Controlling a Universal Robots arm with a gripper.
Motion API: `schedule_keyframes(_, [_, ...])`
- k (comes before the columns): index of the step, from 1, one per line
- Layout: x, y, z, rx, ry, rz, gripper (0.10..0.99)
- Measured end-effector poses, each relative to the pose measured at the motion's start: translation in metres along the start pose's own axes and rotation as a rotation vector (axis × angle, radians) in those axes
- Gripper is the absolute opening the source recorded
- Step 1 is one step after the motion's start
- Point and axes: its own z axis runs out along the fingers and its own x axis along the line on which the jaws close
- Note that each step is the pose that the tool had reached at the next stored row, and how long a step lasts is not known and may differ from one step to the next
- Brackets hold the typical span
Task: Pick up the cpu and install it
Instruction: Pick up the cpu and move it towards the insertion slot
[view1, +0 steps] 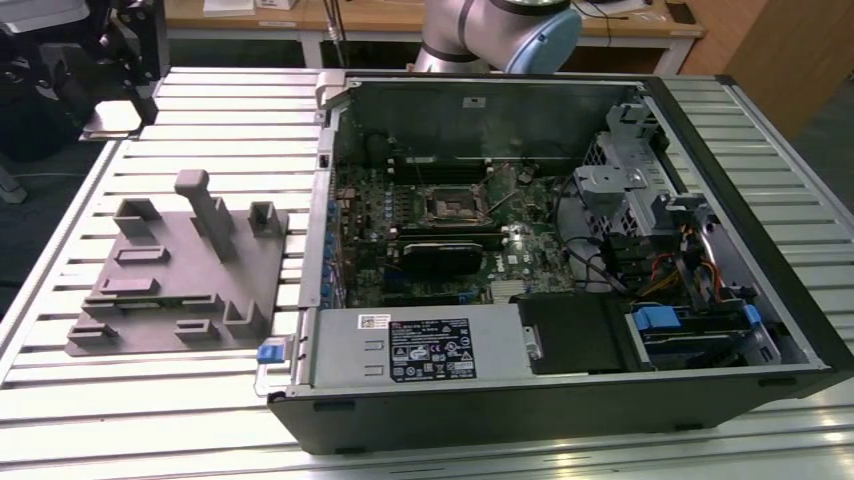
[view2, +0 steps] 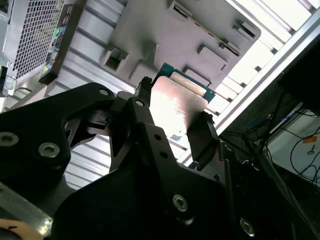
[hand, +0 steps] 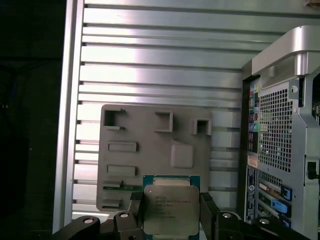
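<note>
The cpu (hand: 167, 200) is a flat square chip with a silvery top and a green rim. It sits between the two black fingers (hand: 207, 212) of my gripper (hand: 171, 214), which is shut on its opposite edges. In the second wrist view the cpu (view2: 172, 112) gleams between the same fingers (view2: 202, 137) of the gripper (view2: 174, 104). It hangs well above the grey fixture (hand: 150, 145). The dark square socket (view1: 447, 205) with its metal frame lies in the middle of the motherboard inside the open computer case (view1: 747, 130).
The grey fixture (view1: 187, 270), with slots and upright posts, lies on the slatted aluminium table (view1: 200, 110) at the exterior view's left of the case. A silver box with a white label (view1: 420, 345) fills the case's near corner. Cables and drive bays (view1: 667, 260) crowd its right side.
</note>
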Motion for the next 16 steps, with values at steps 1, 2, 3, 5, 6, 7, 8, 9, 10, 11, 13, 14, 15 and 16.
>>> schedule_keyframes(1, [-0.0014,0.0000,0.0000,0.000,0.0000,0.000,0.541])
schedule_keyframes(2, [-0.0025,-0.0001,0.0000,0.000,0.0001,0.000,0.541])
schedule_keyframes(3, [-0.0043,-0.0001,0.0000,0.000,0.0002,0.000,0.541])
schedule_keyframes(5, [-0.0064,-0.0002,0.0000,0.000,0.0002,0.000,0.541])
schedule_keyframes(6, [-0.0074,-0.0003,0.0000,0.000,0.0003,0.000,0.541])
schedule_keyframes(7, [-0.0085,-0.0003,0.0000,0.000,0.0003,0.000,0.541])
schedule_keyframes(8, [-0.0096,-0.0003,0.0000,0.000,0.0004,0.000,0.541])
schedule_keyframes(9, [-0.0106,-0.0004,-0.0001,0.000,0.0005,0.000,0.541])
schedule_keyframes(10, [-0.0116,-0.0004,0.0000,0.000,0.0005,0.000,0.541])
schedule_keyframes(11, [-0.0127,-0.0004,-0.0001,0.000,0.0006,0.000,0.541])
schedule_keyframes(13, [-0.0147,-0.0005,-0.0001,0.000,0.0007,0.000,0.541])
schedule_keyframes(14, [-0.0157,-0.0005,-0.0001,0.000,0.0007,0.000,0.541])
schedule_keyframes(15, [-0.0168,-0.0006,-0.0001,0.000,0.0008,0.000,0.541])
schedule_keyframes(16, [-0.0179,-0.0006,-0.0001,0.000,0.0009,0.000,0.541])
